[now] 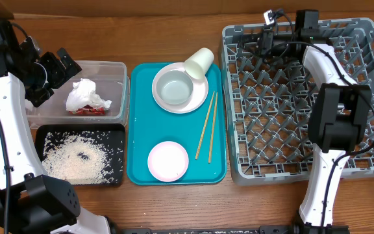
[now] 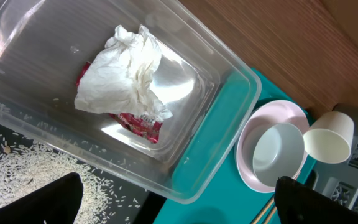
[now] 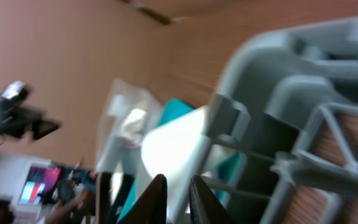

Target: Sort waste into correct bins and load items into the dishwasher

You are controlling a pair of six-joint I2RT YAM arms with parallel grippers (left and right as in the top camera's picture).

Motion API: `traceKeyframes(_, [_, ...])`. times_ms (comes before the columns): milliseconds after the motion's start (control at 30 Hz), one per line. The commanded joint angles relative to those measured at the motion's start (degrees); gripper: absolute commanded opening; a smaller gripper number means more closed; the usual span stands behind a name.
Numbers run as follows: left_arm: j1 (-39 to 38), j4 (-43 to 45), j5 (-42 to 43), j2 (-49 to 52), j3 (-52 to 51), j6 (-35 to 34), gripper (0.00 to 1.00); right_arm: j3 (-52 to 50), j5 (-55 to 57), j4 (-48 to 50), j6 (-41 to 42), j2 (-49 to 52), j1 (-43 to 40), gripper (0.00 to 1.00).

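Lying in the clear tub (image 1: 112,68), the crumpled napkin (image 1: 86,94) covers most of the red sauce packet (image 2: 138,121), and both sit directly under the left pincer (image 1: 63,65). That pincer hangs above the tub with its fingers spread wide apart and nothing between them. Just beside it, on the near side of the tub, the rice grains (image 1: 76,159) lie scattered in the black tray (image 1: 44,133).

Further from this pincer, past the tub's far wall, the teal tray (image 1: 138,130) carries the bowl (image 1: 174,88) seated on the large plate (image 1: 200,91). The cup (image 1: 199,63) is tipped on its side at that plate's rim. The chopsticks (image 1: 206,127) and the small plate (image 1: 167,160) also rest on the teal tray.

The right pincer (image 3: 178,199) is over the dish rack (image 1: 284,117), at the corner nearest the cup. Its fingers are almost together, a thin slit left between them, holding nothing. Its wrist view is blurred. No dish stands in the rack.
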Motion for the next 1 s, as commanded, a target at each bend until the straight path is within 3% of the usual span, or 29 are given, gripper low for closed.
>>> traceKeyframes(0, [-0.1, 0.1, -0.3, -0.8, 1.0, -0.6, 1.00, 4.2, 17.2, -5.7, -0.1, -8.7, 3.4, 0.16])
traceKeyframes(167, [-0.1, 0.1, -0.3, -0.8, 1.0, -0.6, 1.00, 5.8, 34.8, -13.8, -7.1, -14.8, 10.6, 0.23])
traceKeyframes(367, [-0.1, 0.1, -0.3, -0.8, 1.0, -0.6, 1.00, 5.7, 60.2, -16.9, -18.3, -16.4, 23.6, 0.37])
traceKeyframes(500, [-0.1, 0.1, -0.3, -0.8, 1.0, -0.6, 1.00, 5.1, 72.3, -16.3, -19.1, -15.1, 30.3, 0.41])
traceKeyframes(833, [-0.1, 0.1, -0.3, -0.8, 1.0, -0.6, 1.00, 5.2, 73.8, -4.8, -6.9, -14.2, 31.6, 0.49])
traceKeyframes(967, [-0.1, 0.1, -0.3, -0.8, 1.0, -0.6, 1.00, 8.8, 73.7, -9.6, -5.2, -14.2, 31.4, 0.53])
